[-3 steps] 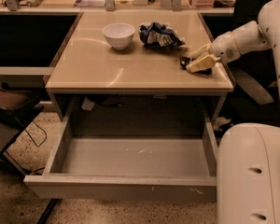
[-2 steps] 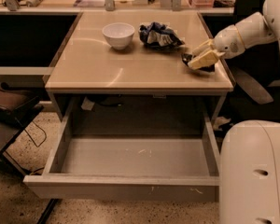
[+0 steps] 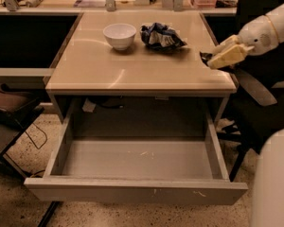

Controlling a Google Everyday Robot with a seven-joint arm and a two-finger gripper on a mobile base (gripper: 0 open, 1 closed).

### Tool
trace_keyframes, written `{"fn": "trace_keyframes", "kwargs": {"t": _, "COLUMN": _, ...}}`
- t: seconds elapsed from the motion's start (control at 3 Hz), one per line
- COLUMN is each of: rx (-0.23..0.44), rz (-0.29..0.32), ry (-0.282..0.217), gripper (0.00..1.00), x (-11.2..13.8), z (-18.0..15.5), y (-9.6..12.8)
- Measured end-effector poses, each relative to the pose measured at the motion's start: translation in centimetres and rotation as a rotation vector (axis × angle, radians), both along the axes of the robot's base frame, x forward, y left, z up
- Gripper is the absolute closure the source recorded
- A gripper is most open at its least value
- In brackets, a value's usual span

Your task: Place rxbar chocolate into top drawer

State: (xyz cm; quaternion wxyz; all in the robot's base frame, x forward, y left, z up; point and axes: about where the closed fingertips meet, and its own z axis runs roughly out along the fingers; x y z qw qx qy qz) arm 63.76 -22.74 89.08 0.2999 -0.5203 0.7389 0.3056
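My gripper (image 3: 213, 59) is at the right edge of the desk top (image 3: 132, 67), just above its surface. Its pale fingers (image 3: 227, 56) are shut on the rxbar chocolate (image 3: 205, 58), of which only a small dark end shows at the fingertips. The top drawer (image 3: 137, 190) is pulled wide open below the desk. Its grey floor with pale scuffs holds nothing. The gripper is up and to the right of the drawer's back right corner.
A white bowl (image 3: 119, 34) and a crumpled blue-and-white bag (image 3: 161, 36) sit at the back of the desk. A black chair (image 3: 260, 108) stands to the right, and my white body (image 3: 274, 183) fills the lower right. A dark seat (image 3: 9, 115) is on the left.
The gripper has moved a little to the right and slightly up from the desk with the dark bar in it. The drawer, bowl and bag have not moved.
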Motion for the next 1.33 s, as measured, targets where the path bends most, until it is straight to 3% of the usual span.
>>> {"fn": "trace_keyframes", "kwargs": {"t": 0.33, "rx": 0.001, "rz": -0.05, "ry": -0.028, "gripper": 1.0, "x": -3.3, "z": 1.0, "y": -2.2}}
{"fn": "trace_keyframes", "kwargs": {"t": 0.67, "rx": 0.008, "rz": -0.05, "ry": 0.017, "gripper": 1.0, "x": -4.1, "z": -0.7, "y": -1.6}}
{"fn": "trace_keyframes", "kwargs": {"t": 1.0, "rx": 0.009, "rz": -0.055, "ry": 0.013, "gripper": 1.0, "x": -3.8, "z": -0.8, "y": -1.6}}
{"fn": "trace_keyframes", "kwargs": {"t": 1.33, "rx": -0.007, "rz": -0.053, "ry": 0.027, "gripper": 1.0, "x": -5.8, "z": -1.5, "y": -1.8}}
